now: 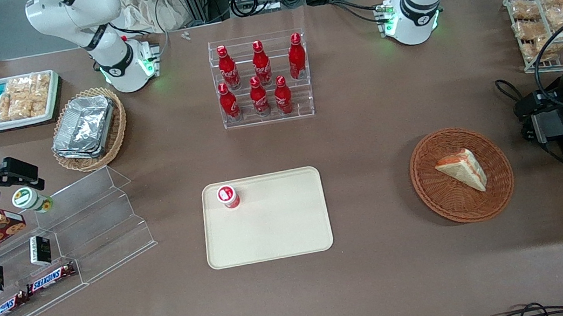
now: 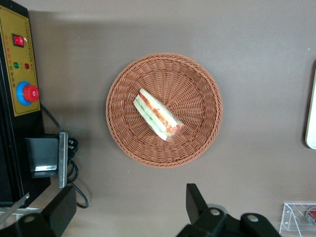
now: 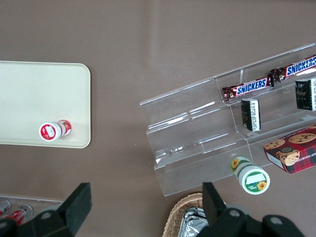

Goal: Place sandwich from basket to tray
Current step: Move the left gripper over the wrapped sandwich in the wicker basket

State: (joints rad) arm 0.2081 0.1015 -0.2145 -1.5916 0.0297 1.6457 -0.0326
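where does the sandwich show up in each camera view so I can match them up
Front view: the sandwich lies in the basket, toward the working arm's end of the table.
Left wrist view: the sandwich lies mid-basket, below the open gripper.
Right wrist view: not in it.
Shared landmark: the tray, whose edge shows in the left wrist view and whose corner shows in the right wrist view.

Glossy white rounded arm links with black joint bands, green lights glowing at both bases, black gripper (image 2: 126, 212) with chunky matte fingers apart
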